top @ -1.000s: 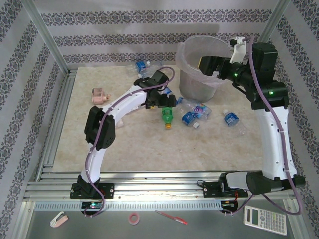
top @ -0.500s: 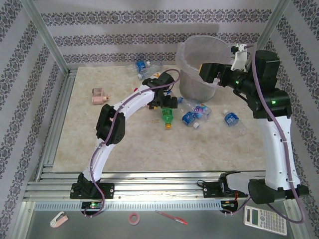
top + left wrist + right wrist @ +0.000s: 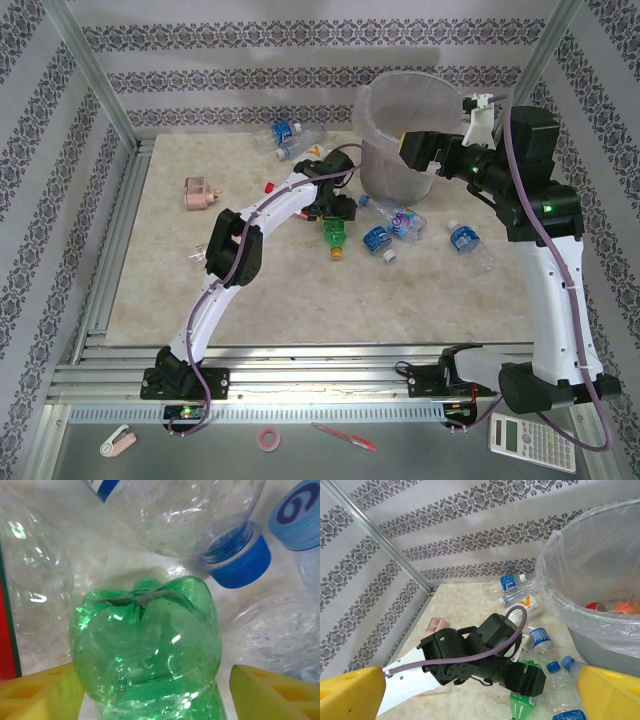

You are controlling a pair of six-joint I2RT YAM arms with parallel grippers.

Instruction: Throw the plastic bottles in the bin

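A green plastic bottle (image 3: pixel 335 236) with an orange cap lies on the table left of the bin (image 3: pixel 378 110). My left gripper (image 3: pixel 335 207) is down over its base, and the bottle (image 3: pixel 147 645) sits between my two yellow fingers (image 3: pixel 40 695). The jaws stand open, with a gap still showing at the right finger. More clear bottles with blue labels lie beside it (image 3: pixel 378 238), further right (image 3: pixel 465 239) and at the back (image 3: pixel 287 132). My right gripper (image 3: pixel 410 150) hangs open and empty above the bin's rim (image 3: pixel 555 555). Orange and red bottles (image 3: pixel 620 602) lie inside the bin.
A pinkish boxy object (image 3: pixel 200 192) sits at the table's left, and a small red cap (image 3: pixel 268 187) lies near my left forearm. Metal frame rails (image 3: pixel 120 250) edge the table. A clear bottle with a blue cap (image 3: pixel 237 562) lies just beyond the green one.
My left arm has stretched further toward the green bottle, and its jaws have narrowed around the bottle's base. The right gripper has shifted slightly over the bin and stays open.
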